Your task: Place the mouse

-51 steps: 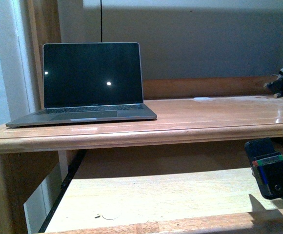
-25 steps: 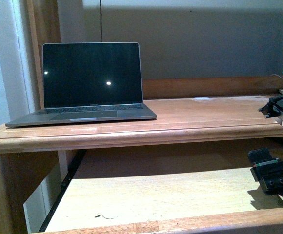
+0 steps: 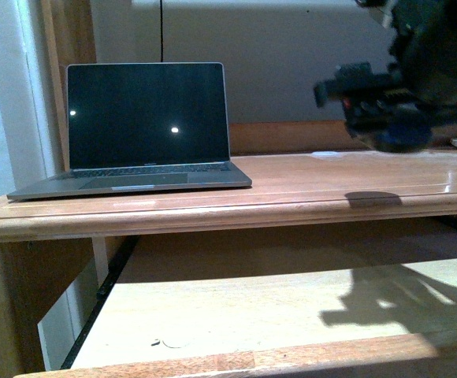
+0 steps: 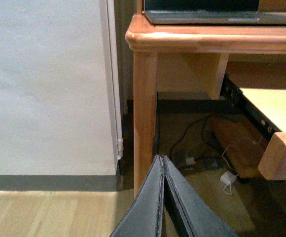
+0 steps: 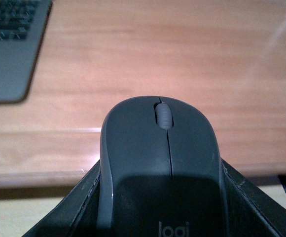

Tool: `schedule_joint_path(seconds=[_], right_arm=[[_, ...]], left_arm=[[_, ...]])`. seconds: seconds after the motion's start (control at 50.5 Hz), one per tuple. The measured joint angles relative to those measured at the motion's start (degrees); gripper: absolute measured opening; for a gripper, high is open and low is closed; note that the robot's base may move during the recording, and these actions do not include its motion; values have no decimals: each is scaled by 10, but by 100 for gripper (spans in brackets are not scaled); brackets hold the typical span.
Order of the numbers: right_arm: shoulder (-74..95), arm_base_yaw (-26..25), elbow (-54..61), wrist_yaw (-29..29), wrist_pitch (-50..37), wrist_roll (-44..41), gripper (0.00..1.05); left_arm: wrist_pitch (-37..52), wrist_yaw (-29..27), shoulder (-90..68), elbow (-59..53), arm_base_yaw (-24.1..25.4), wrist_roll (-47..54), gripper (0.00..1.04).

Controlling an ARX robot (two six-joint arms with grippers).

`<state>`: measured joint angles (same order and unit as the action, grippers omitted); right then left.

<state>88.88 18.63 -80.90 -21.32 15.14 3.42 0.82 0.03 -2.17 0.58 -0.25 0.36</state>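
The mouse (image 5: 160,163) is dark grey and domed, with a scroll wheel, and it fills the near part of the right wrist view. My right gripper (image 5: 160,202) is shut on its sides and holds it above the front edge of the wooden desk top (image 5: 182,59), to the right of the laptop (image 5: 10,44). In the front view the right arm (image 3: 394,87) shows blurred above the desk's right half. My left gripper (image 4: 162,160) is shut on nothing, low beside the desk leg (image 4: 145,113).
An open laptop (image 3: 146,130) with a dark screen stands on the left of the desk top (image 3: 291,189). A pull-out shelf (image 3: 236,315) lies below it. Cables and a white plug (image 4: 227,178) lie on the floor under the desk.
My right arm has risen from low at the right, beside the shelf, to above the desk top and moved left. The laptop has not moved.
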Motion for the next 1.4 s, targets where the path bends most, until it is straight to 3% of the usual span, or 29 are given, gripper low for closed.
schedule_joint_path(seconds=[0.237, 0.495, 0.534, 0.692, 0.791, 0.969, 1.108, 1.405], right_arm=[[228, 25, -266, -79, 73, 8, 56], [361, 27, -394, -122, 86, 15, 56], [364, 28, -398, -120, 82, 17, 59], [356, 29, -380, -105, 24, 23, 82], [313, 24, -320, -68, -30, 43, 99], [139, -19, -128, 34, -151, 61, 97], [-21, -72, 45, 105, -212, 45, 97], [-273, -242, 430, 261, -232, -32, 97]], left_arm=[[-7, 0, 18, 0, 0, 0, 3], [-7, 0, 18, 0, 0, 0, 3], [-7, 0, 18, 0, 0, -1, 4], [-7, 0, 18, 0, 0, -1, 27], [-7, 0, 18, 0, 0, -1, 47], [-7, 0, 18, 0, 0, -1, 80], [-7, 0, 18, 0, 0, -1, 98], [-7, 0, 18, 0, 0, -1, 97]])
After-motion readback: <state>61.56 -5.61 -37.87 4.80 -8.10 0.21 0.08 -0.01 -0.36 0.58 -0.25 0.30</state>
